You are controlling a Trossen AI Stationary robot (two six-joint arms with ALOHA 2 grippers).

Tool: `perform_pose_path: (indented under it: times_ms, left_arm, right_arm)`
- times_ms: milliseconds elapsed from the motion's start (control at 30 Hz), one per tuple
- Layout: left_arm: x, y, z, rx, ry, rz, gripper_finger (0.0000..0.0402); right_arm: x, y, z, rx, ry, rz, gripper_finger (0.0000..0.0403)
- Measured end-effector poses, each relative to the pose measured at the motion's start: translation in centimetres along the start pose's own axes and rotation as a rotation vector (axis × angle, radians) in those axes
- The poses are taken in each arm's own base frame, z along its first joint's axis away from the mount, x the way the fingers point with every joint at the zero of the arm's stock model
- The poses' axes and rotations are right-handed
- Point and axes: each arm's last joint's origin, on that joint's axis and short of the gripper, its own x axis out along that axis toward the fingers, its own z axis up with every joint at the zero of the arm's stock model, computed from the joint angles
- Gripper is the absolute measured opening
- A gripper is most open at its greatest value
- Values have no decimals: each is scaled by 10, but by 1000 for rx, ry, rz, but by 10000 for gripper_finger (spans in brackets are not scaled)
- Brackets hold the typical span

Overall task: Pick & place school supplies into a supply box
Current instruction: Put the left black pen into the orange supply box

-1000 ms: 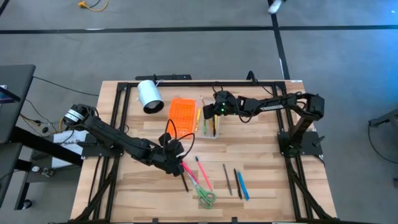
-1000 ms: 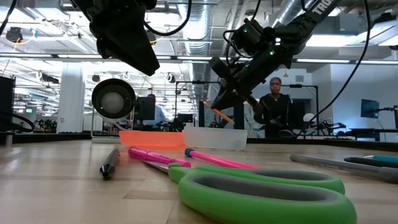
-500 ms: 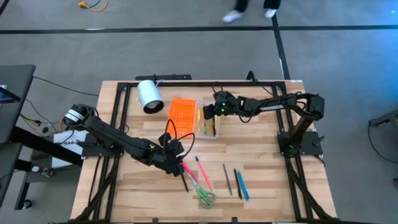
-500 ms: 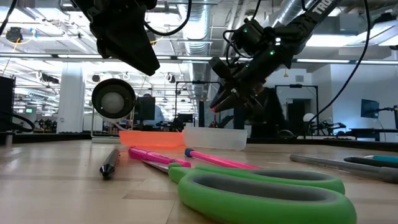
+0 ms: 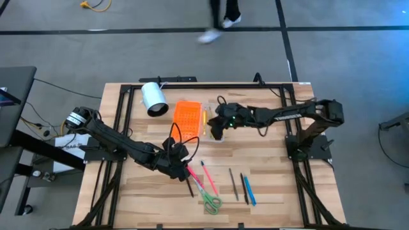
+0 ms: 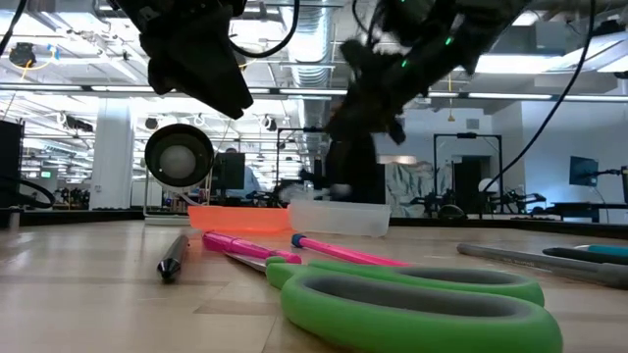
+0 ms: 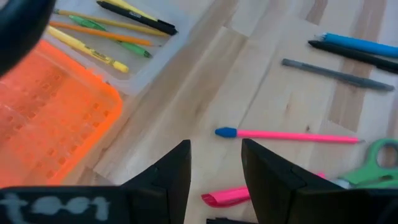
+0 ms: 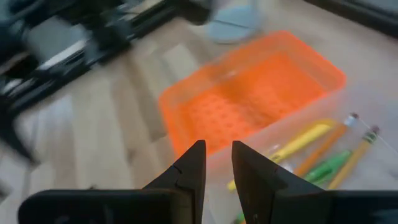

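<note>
The supply box lies open: its clear tray (image 5: 215,126) holds several pencils and pens (image 8: 311,149), and its orange lid (image 5: 187,117) lies beside it. My right gripper (image 5: 215,132) hovers over the tray's near end, slightly open, with nothing between the fingers (image 8: 217,149). My left gripper (image 5: 182,160) hangs open above the table (image 7: 216,146), over two pink pens (image 5: 203,176). Green scissors (image 5: 212,204), a grey pen (image 5: 233,183), a black pen and a blue pen (image 5: 248,190) lie flat on the wood.
A white cylinder (image 5: 153,98) lies on its side at the table's far left, beyond the lid. A short black pen (image 6: 174,255) lies near the left gripper. Bare wood shows right of the tray and along the near left. A person walks on the floor beyond the table.
My right gripper has swung from above the tray's middle toward the tray's near end and has risen in the low view. The orange pencil that hung slanting below its fingers a second ago is no longer there. The left arm has kept still.
</note>
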Motion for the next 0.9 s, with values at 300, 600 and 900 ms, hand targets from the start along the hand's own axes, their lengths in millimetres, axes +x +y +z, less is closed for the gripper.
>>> perform_pose_path:
  times_ms: [300,600,900]
  left_arm:
    - [-9,-15,-8,-255,16,-95,129]
    - [-4,-41,-27,-594,-68,-124,129]
    - [20,-47,-50,-936,69,-68,126]
  right_arm:
    - [-44,39,-9,-302,75,86,71]
    - [-103,53,-35,-568,165,180,71]
    - [-150,42,-54,-554,20,276,71]
